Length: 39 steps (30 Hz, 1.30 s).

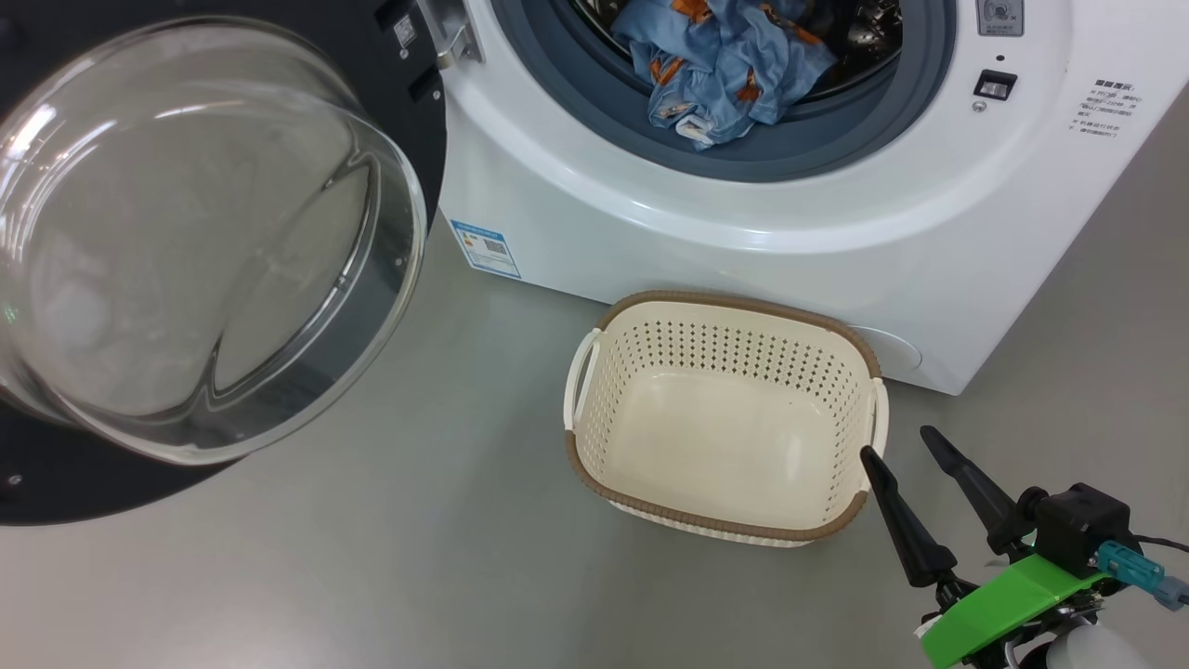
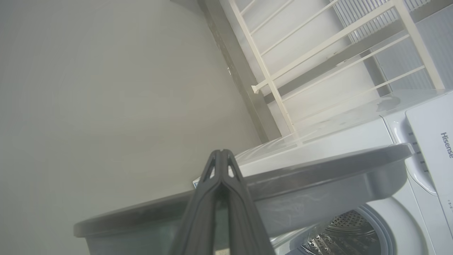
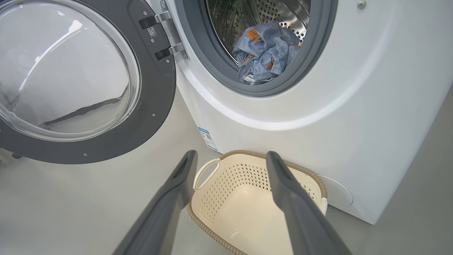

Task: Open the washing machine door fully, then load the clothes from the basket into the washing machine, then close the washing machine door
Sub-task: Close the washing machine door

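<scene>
A laundry area is shown. A big white front-loading washing machine [image 1: 743,232], lettered Hisense on its panel, is set directly on a smooth grey floor [image 1: 372,576], and its round glass door [image 1: 56,492] is swung wide open beside it. Blue printed clothes [image 1: 725,65] are seen in its drum. A small cream basket [image 1: 734,302] is placed on the floor just before the machine. Behind the machine, a white slatted rack [image 2: 318,49] is stood against a pale wall [image 2: 318,95] edged with grey skirting [image 2: 240,78].

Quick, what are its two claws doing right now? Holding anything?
Left gripper: shut, holding nothing.
Right gripper: open, empty.
</scene>
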Available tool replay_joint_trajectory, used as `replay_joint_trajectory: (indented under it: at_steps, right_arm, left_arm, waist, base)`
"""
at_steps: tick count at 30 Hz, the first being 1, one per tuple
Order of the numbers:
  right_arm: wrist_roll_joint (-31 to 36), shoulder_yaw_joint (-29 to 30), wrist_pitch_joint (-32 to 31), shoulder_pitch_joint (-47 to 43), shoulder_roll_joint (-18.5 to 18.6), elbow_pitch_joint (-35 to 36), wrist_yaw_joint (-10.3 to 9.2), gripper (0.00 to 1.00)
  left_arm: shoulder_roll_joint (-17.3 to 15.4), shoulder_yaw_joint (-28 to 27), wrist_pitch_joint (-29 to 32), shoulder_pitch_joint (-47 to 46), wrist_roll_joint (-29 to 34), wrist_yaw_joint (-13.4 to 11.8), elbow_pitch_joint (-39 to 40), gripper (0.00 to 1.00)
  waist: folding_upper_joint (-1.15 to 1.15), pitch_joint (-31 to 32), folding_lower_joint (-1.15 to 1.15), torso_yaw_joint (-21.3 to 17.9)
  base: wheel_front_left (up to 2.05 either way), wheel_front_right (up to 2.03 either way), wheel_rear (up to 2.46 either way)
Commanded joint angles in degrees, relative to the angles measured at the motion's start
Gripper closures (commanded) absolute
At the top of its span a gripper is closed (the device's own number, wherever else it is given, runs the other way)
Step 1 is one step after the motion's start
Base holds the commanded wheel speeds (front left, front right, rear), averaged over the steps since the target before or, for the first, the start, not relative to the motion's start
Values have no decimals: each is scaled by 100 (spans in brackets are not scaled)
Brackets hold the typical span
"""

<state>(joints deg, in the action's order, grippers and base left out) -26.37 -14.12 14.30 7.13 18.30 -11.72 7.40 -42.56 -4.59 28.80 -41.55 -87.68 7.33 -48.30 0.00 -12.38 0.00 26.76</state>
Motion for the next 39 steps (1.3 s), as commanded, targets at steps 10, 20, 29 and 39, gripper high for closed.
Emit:
replay_joint_trajectory:
  at_steps: [10, 20, 29, 39]
  right_arm:
    - [83, -130, 70, 134, 70, 131, 9, 0]
    - [77, -89, 70, 123, 36, 108, 9, 0]
    - [56, -26, 70, 51, 4, 109, 9, 0]
    - [38, 22, 70, -25, -53, 107, 9, 0]
  left_arm:
    - [-322, -77, 605, 51, -219, 15, 207, 100]
    - [-262, -26, 1177, 345, -387, 15, 647, 100]
    - [-220, 41, 1813, 696, -535, 15, 1368, 100]
    - [-133, 14, 2335, 1000, -680, 15, 2133, 100]
  waist:
    - [0, 29, 0, 5]
    - [0, 128, 0, 33]
    - [0, 285, 0, 85]
    - [0, 435, 0, 127]
  base:
    - [0, 0, 0]
    - [0, 0, 0]
    - [0, 0, 0]
    - [0, 0, 0]
